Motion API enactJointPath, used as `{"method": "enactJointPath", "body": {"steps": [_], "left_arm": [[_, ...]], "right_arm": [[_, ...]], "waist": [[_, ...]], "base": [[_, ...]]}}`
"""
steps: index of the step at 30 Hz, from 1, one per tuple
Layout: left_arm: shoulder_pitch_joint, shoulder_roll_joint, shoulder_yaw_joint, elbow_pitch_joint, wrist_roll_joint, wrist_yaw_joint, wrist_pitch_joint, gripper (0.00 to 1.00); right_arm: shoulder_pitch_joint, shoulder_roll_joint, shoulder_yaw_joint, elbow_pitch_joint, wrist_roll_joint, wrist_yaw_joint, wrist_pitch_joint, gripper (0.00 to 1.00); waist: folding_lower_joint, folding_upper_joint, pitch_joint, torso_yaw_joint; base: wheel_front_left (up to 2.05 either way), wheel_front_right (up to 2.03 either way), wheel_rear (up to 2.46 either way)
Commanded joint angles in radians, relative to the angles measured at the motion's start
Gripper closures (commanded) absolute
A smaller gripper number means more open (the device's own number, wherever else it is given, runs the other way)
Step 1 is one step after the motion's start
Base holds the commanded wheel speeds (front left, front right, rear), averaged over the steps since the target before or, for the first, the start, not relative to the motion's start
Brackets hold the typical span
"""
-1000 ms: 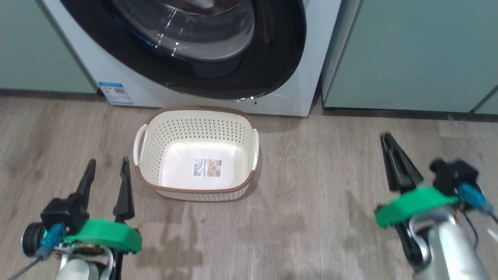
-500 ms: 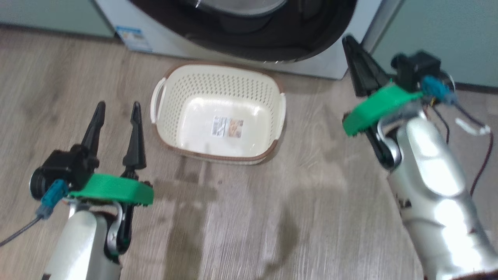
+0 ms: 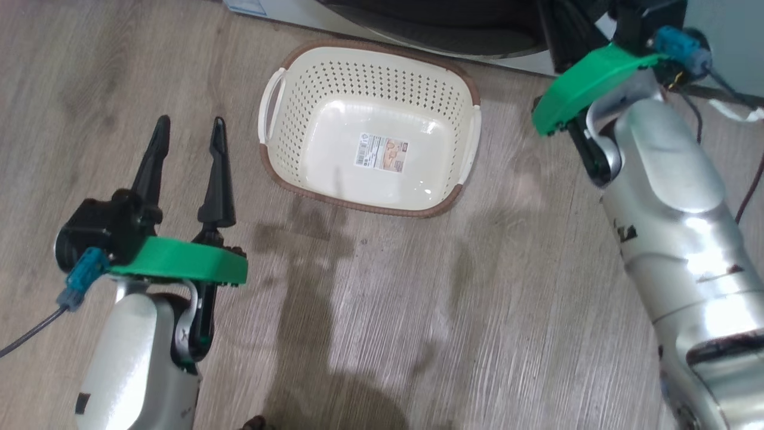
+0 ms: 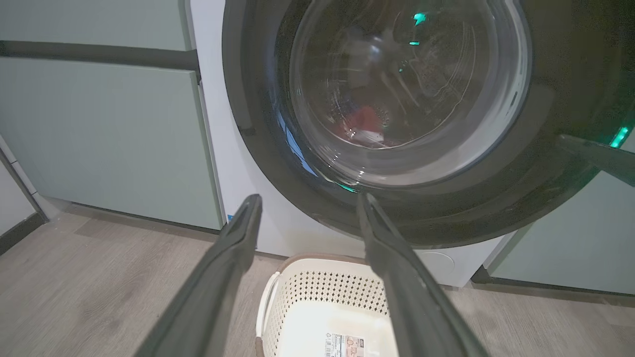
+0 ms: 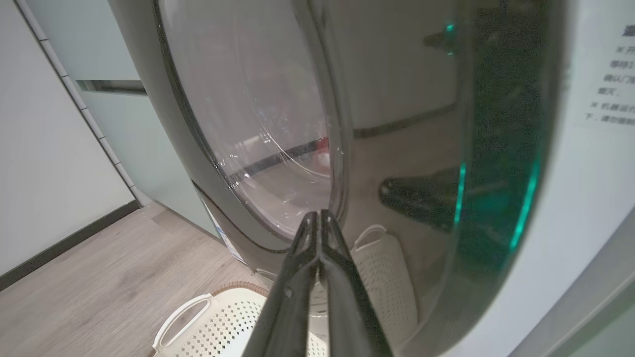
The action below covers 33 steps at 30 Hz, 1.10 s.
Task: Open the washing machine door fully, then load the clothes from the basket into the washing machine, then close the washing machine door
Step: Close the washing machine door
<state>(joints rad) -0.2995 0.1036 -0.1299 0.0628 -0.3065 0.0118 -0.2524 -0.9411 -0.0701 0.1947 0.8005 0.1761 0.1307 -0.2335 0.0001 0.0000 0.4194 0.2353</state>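
The floor (image 3: 418, 298) is grey-brown wood-grain plank, and pale green cabinets (image 4: 99, 139) flank the white washing machine (image 4: 211, 148). The basket (image 3: 310, 89), perforated cream plastic with a brown rim, stands empty before it. Red clothes (image 4: 364, 121) lie behind the domed glass of the door (image 4: 253, 99), whose glossy black rim appears flush. Step in hand: probably door closing. The left gripper (image 3: 191, 122) has its fingers spread and empty. The right gripper (image 5: 316, 215) has its fingers pressed together near the rim. Next: verify the latch and press the rim if it is loose.

Bright, even light, soft shadows on the near floor (image 3: 310, 382). Green glints and glare streak the washing machine door (image 4: 407, 99); wrist-view edges warp.
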Motion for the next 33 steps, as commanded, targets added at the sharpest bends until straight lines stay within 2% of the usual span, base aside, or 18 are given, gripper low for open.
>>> {"method": "enactJointPath", "body": {"steps": [1,12,22,33], "left_arm": [[-0.029,0.014,0.038,-0.032,0.006,-0.001,-0.009,0.00],[-0.050,-0.023,0.067,-0.035,0.037,-0.038,-0.009,0.00],[-0.079,-0.042,0.080,-0.041,0.053,-0.064,-0.009,0.00],[-0.094,-0.051,0.088,-0.034,0.062,-0.074,-0.009,0.00]], "right_arm": [[-0.029,0.015,0.014,-0.022,0.004,0.000,-0.012,1.00],[-0.135,-0.003,-0.004,0.060,0.011,0.000,-0.027,1.00],[-0.240,-0.029,-0.101,0.096,-0.020,0.000,-0.028,1.00],[-0.305,-0.026,-0.203,0.130,-0.099,0.000,-0.028,1.00]], "waist": [[-0.0001,0.0000,0.004,0.001],[-0.0001,0.0000,0.039,0.009],[-0.0001,0.0000,0.089,0.029],[-0.0001,0.0000,0.112,0.035]], "base": [[0.00,0.00,0.00],[0.00,0.00,0.00],[0.00,0.00,0.00],[0.00,0.00,0.00]]}}
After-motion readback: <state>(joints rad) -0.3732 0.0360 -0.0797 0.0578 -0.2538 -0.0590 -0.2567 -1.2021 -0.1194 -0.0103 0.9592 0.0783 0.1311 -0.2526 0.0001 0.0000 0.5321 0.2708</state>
